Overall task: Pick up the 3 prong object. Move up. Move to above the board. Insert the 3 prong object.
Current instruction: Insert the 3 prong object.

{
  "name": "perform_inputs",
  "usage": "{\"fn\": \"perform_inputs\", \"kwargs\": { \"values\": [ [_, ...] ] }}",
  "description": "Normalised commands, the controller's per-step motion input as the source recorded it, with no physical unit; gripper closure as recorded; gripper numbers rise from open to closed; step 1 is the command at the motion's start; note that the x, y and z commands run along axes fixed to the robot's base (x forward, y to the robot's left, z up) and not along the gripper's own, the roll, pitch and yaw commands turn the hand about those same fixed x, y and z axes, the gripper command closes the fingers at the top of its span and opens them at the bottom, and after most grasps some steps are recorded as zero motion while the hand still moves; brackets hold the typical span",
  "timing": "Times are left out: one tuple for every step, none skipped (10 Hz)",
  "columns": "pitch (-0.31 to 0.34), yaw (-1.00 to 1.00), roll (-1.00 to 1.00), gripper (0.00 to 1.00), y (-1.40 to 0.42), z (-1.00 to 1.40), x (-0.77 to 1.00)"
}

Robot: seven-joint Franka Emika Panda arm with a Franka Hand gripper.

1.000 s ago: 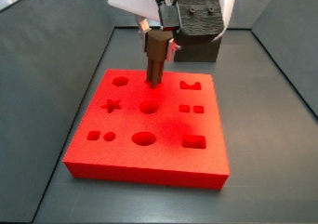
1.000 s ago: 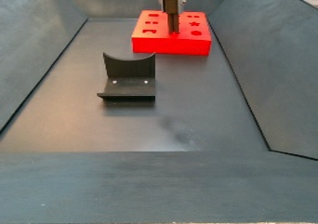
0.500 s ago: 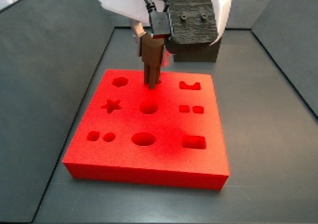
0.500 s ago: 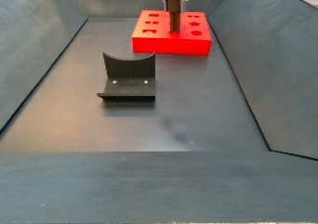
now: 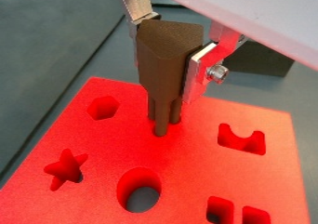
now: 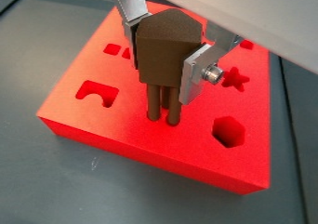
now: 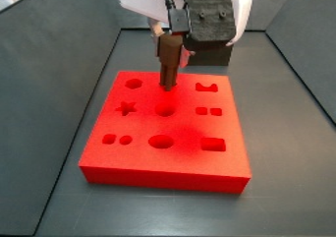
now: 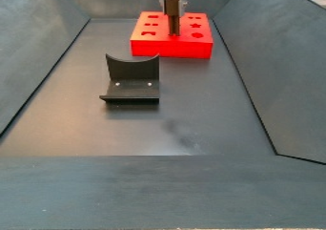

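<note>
- Dark grey table [image 8: 178, 129] with sloping walls carries every item.
- Brown 3 prong object [image 5: 165, 70] stands upright over the red board [image 7: 132, 152], its prong tips at the board's top face near the middle of the far half in one wrist view and of the near half in the other.
- Gripper [image 5: 168, 44] hangs above the board; its silver fingers [image 6: 196, 70] are closed flat against two opposite sides of the 3 prong object.
- Board shows star, hexagon, round and square recesses.
- Dark fixture [image 8: 129, 79] sits on the table, well apart from the board.

even bright light, soft focus
</note>
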Motion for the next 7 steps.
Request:
{"fn": "perform_inputs", "kwargs": {
  "values": [
    [0.000,-0.29,0.05,1.00,0.05,-0.52,0.11],
    [0.000,-0.22,0.00,1.00,0.00,-0.56,0.09],
    [0.000,-0.17,0.01,1.00,0.00,-0.57,0.00],
    [-0.070,-0.03,-0.04,1.00,0.03,0.00,-0.08],
    [-0.041,0.00,0.00,1.00,0.00,0.00,-0.03],
    [-0.010,0.00,0.00,1.00,0.00,0.00,0.00],
    [0.000,0.00,0.00,1.00,0.00,0.00,0.00]
  ]
}}
